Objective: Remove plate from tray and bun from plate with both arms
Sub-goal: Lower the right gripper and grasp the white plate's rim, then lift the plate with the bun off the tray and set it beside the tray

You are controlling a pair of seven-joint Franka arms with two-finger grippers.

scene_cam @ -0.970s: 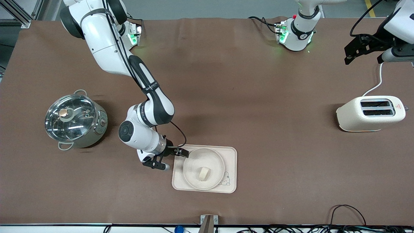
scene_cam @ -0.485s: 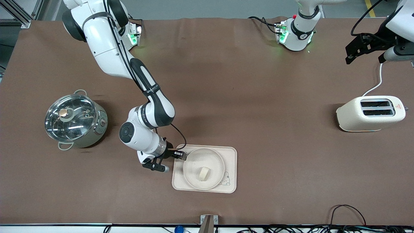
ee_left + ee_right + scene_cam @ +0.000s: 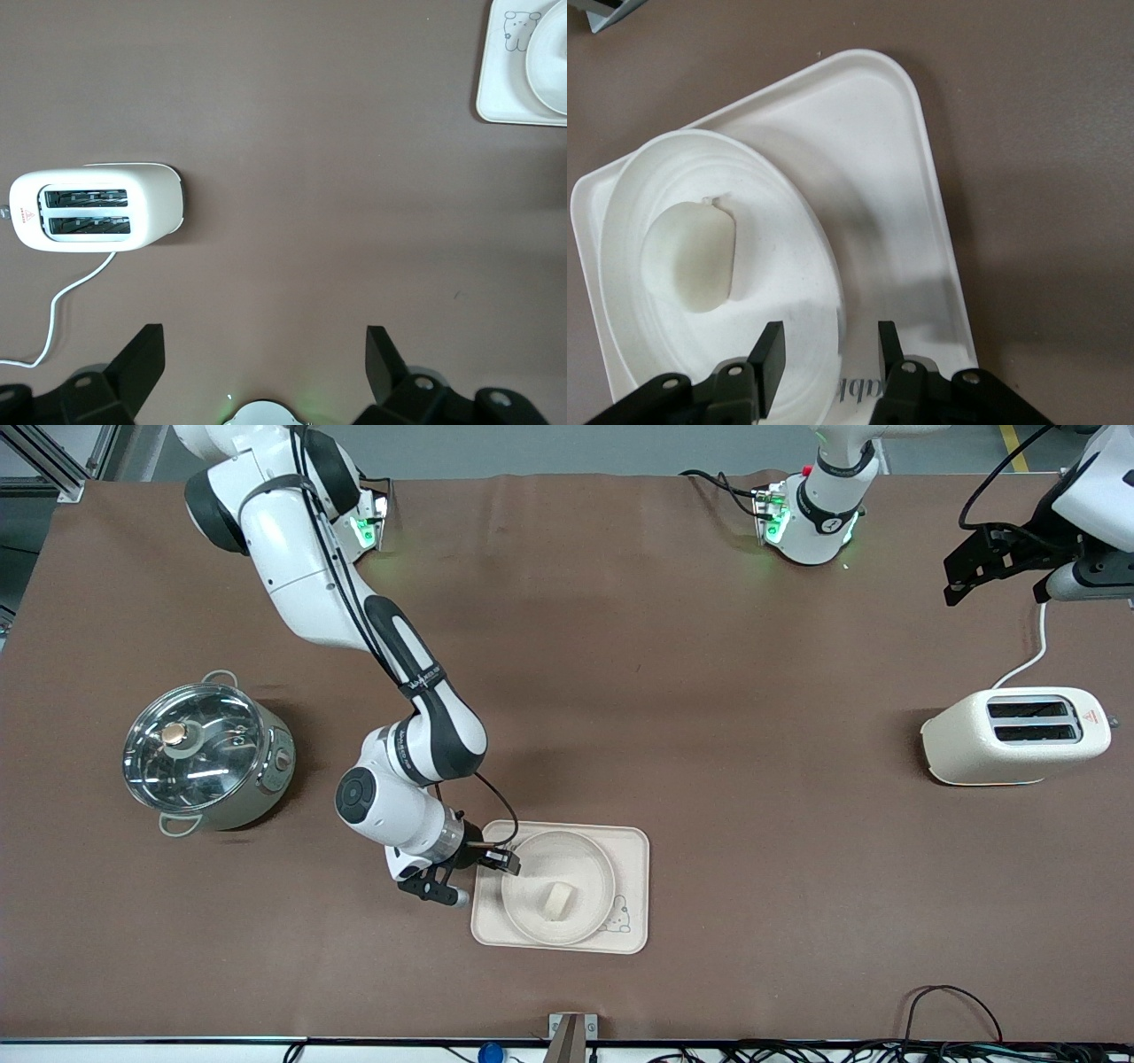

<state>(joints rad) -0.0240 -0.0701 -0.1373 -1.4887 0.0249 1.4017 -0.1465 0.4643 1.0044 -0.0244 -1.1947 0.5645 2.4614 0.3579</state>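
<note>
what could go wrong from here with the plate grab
1. The right hand straddles only the thin rim of the plate; lifted from one edge, the plate may tip or slip.
2. The bun lies loose in the plate, so a tilt could roll it out.
3. The plate sits in the tray, so dragging might shift the tray too. The left hand waits open near the toaster.
</note>
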